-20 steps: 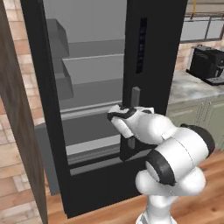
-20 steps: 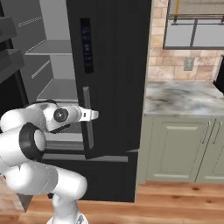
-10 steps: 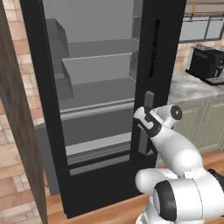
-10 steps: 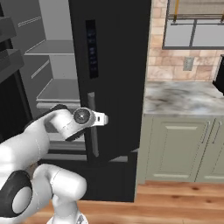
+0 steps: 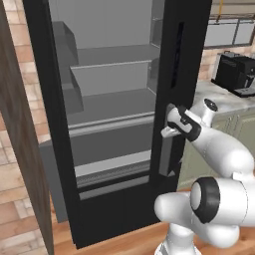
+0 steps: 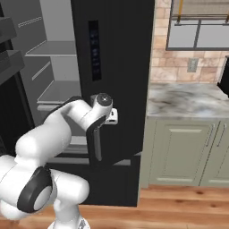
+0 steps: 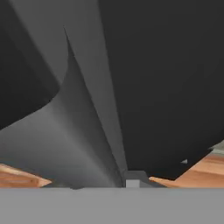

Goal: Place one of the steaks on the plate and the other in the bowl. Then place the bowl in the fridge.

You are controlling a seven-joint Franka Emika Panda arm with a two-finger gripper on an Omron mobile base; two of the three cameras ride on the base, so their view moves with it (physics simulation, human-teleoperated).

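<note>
The tall black fridge (image 5: 190, 45) stands with its grey shelves (image 5: 112, 64) in sight and bare. Its right door (image 6: 120, 53) carries a display panel and a long grey handle (image 5: 166, 154). My gripper (image 5: 168, 132) is pressed up against the top of that handle (image 6: 96, 143), also seen as the gripper (image 6: 112, 116) from the right side. Its fingers are hidden against the door, so their state is unclear. In the hand view the grey handle (image 7: 87, 131) and the black door (image 7: 166, 78) are very close. The steaks, the plate and the bowl are out of view.
A marble counter (image 6: 188, 100) over pale green cabinets (image 6: 179, 152) runs to the right of the fridge, with a black coffee machine (image 5: 234, 74) on it. A wooden panel (image 5: 20, 149) stands at the left. The fridge's left door (image 6: 9, 58) hangs open.
My hand has swung right, from in front of the fridge's shelves to the right door's handle, and the elbow has followed it to the right.
</note>
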